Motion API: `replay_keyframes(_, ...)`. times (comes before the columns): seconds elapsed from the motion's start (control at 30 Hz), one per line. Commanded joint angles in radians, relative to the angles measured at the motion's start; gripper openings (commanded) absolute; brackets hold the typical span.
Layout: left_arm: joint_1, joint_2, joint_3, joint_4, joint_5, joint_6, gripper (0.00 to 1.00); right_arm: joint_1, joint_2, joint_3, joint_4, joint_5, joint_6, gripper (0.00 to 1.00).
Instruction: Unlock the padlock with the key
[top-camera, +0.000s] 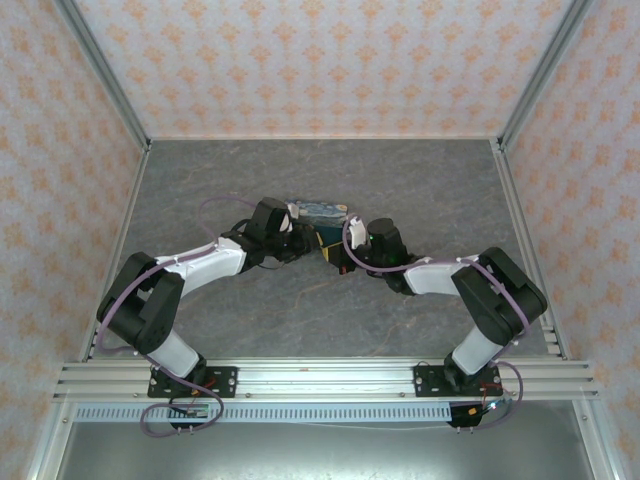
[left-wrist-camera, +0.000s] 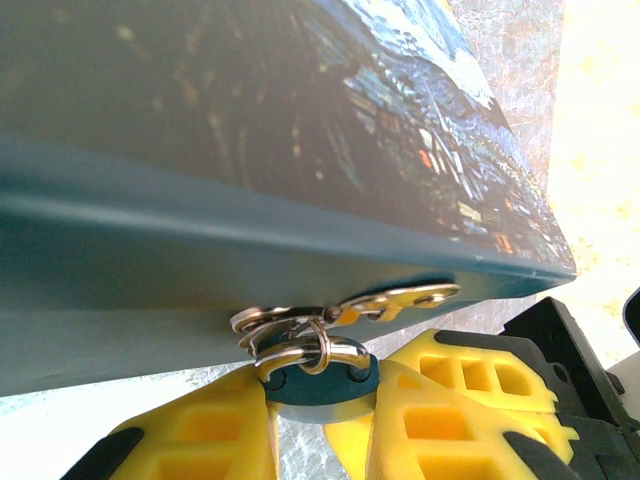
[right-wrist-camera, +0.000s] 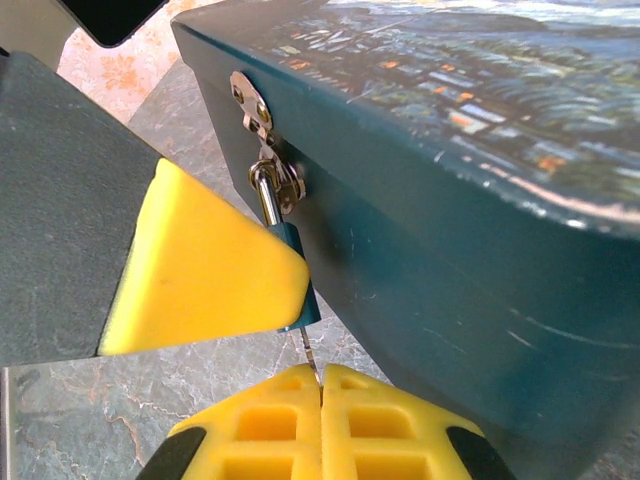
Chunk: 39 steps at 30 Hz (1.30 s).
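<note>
Left gripper (left-wrist-camera: 320, 415): yellow jaws clamped on the padlock (left-wrist-camera: 318, 385). The small teal body sits right between the fingertips, one pad on each side. The silver shackle (left-wrist-camera: 300, 352) sticks out just beyond the fingertips and is looped through the ring of the hasp (left-wrist-camera: 400, 298). The shackle looks seated in the body, not sprung. The box (left-wrist-camera: 200, 150), dark teal sides with a painted night-sky lid, sits just beyond the jaws, its front wall touching the hasp plate.

Right gripper (right-wrist-camera: 320, 395): jaws pressed together, pinching the key (right-wrist-camera: 310, 355). All that shows of the key is a thin metal sliver coming out between the fingertips. It runs straight ahead of the jaws to the underside of the padlock. Key tip meets the lock body's lower end; cannot tell how deep it sits. In the right wrist view the padlock hangs directly ahead of the closed fingertips. Most of its body is covered by one yellow finger (right-wrist-camera: 200, 270) of the left gripper, pressed flat on its side. The shackle rises from there into the hasp on the box's front wall. The box lies ahead and off to one side of the jaws.

Top view: both grippers meet nose to nose at the near side of the box, mid-table (top-camera: 420, 290). The padlock is too small and too hidden there to pick out. Grey marbled table surface shows under the right jaws.
</note>
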Motion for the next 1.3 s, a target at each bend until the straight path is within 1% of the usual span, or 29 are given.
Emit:
replay_keyframes(0.0, -0.014, 0.03, -0.028, -0.097, -0.019, 0.035, 0.22, -0.022, -0.024, 0.05, 0.109, 0.015, 0.001, 0.0)
replay_keyframes(0.27, -0.013, 0.037, -0.036, -0.102, -0.032, 0.037, 0.22, -0.022, -0.045, 0.062, 0.075, 0.025, -0.026, 0.0)
replay_keyframes(0.33, -0.013, 0.04, -0.035, -0.1, -0.026, 0.026, 0.21, -0.016, -0.048, 0.071, 0.034, 0.037, -0.048, 0.0)
replay_keyframes(0.47, -0.014, 0.042, -0.024, -0.111, -0.017, 0.018, 0.2, 0.026, -0.057, 0.073, -0.027, 0.128, -0.112, 0.0)
replay_keyframes(0.57, -0.013, 0.037, -0.016, -0.128, -0.019, 0.016, 0.19, 0.05, -0.067, 0.064, -0.033, 0.2, -0.141, 0.0)
replay_keyframes(0.63, -0.014, 0.034, -0.015, -0.132, -0.018, 0.015, 0.19, 0.056, -0.072, 0.058, -0.024, 0.218, -0.144, 0.0)
replay_keyframes(0.73, -0.014, 0.033, -0.016, -0.137, -0.019, 0.017, 0.19, 0.056, -0.074, 0.05, 0.02, 0.206, -0.119, 0.0)
replay_keyframes(0.87, -0.013, 0.039, -0.028, -0.126, -0.024, 0.014, 0.19, 0.053, -0.061, 0.051, 0.081, 0.156, -0.072, 0.0)
replay_keyframes(1.1, -0.013, 0.05, -0.038, -0.112, -0.023, 0.003, 0.19, 0.041, -0.056, 0.072, 0.13, 0.081, -0.026, 0.0)
replay_keyframes(1.27, -0.013, 0.059, -0.039, -0.103, -0.019, 0.001, 0.19, 0.032, -0.066, 0.077, 0.164, 0.073, -0.004, 0.0)
